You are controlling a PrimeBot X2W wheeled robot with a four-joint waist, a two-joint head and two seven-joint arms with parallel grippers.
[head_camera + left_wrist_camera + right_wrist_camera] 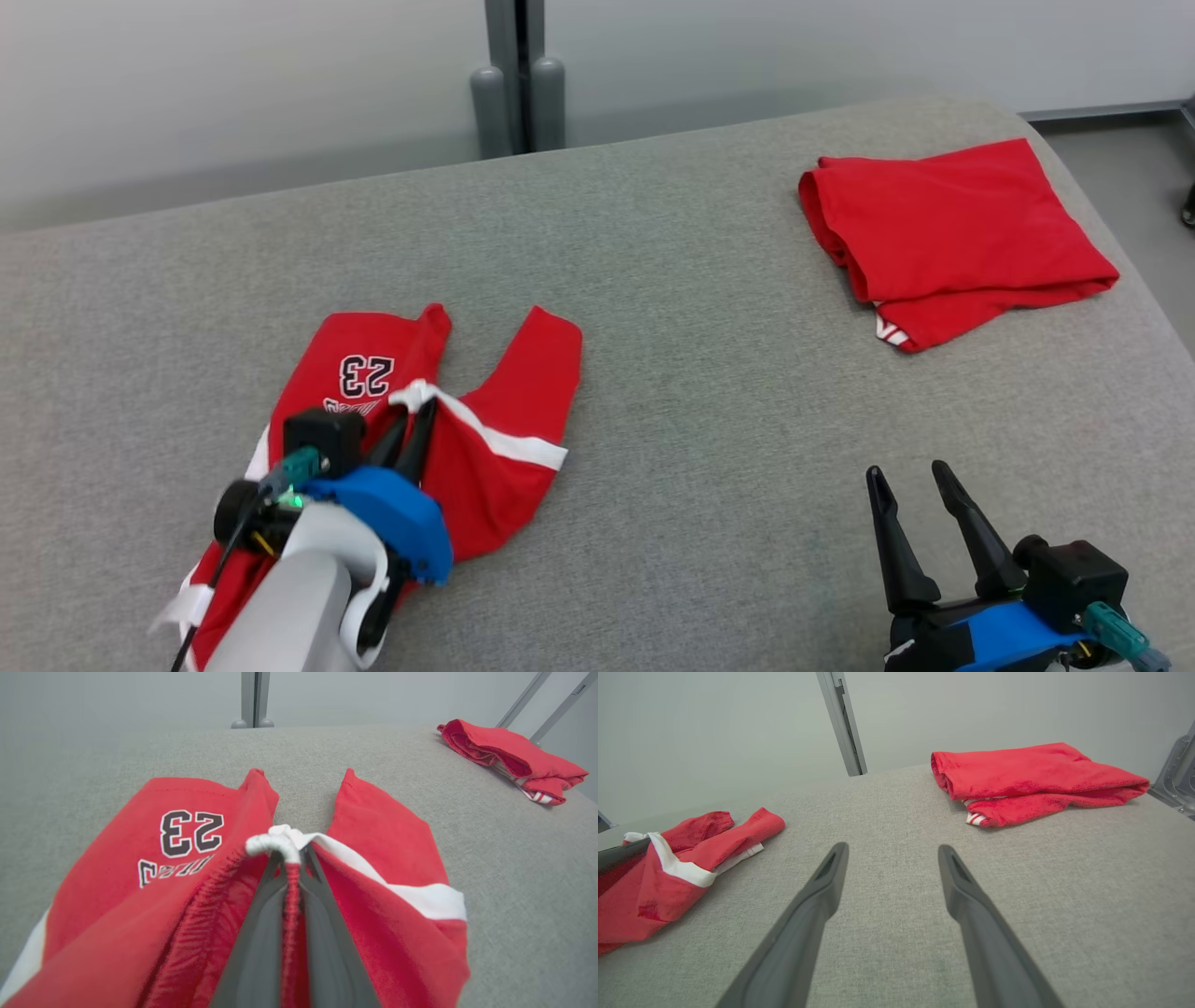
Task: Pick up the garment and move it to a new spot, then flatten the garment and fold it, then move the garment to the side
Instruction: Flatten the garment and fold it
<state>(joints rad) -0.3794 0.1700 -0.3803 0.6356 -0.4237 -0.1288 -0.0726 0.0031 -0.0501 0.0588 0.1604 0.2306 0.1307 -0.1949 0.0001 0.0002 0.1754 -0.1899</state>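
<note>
The garment [485, 420] is a crumpled pair of red shorts with white trim and a "23" print, lying at the lower left of the grey padded table [709, 392]. My left gripper [415, 415] is shut on its bunched waistband, and in the left wrist view the red elastic is pinched between the two dark fingers [261, 933], with the garment [383, 868] spread to both sides. My right gripper [910, 481] stands open and holds nothing at the lower right, above bare table. In the right wrist view its fingers [822, 891] are spread wide, and the garment [668, 877] lies far to the left.
A folded red garment [952, 233] lies at the back right of the table, near the right edge; it appears too in the left wrist view [514, 758] and the right wrist view [1031, 777]. A grey post [518, 75] stands behind the table's far edge.
</note>
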